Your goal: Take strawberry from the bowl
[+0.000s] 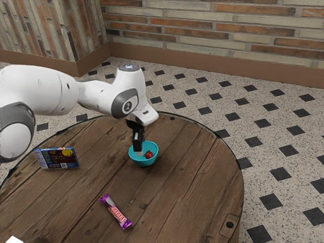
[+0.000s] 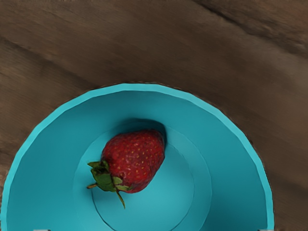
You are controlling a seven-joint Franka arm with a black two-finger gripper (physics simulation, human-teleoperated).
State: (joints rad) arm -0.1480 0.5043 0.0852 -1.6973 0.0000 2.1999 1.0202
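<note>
Low over the turquoise bowl point(image 1: 144, 162), the gripper point(image 1: 140, 153) points down with its fingers spread wide and has hold of nothing. Just beside its fingertips in the exterior view, the red strawberry point(image 1: 149, 154) lies on its side in the bowl, green leaves attached. Farther out on the round wooden table point(image 1: 172, 202) are a purple-ended wrapped bar point(image 1: 116, 212) and, toward the exterior view's left, an upright blue box point(image 1: 58, 158).
</note>
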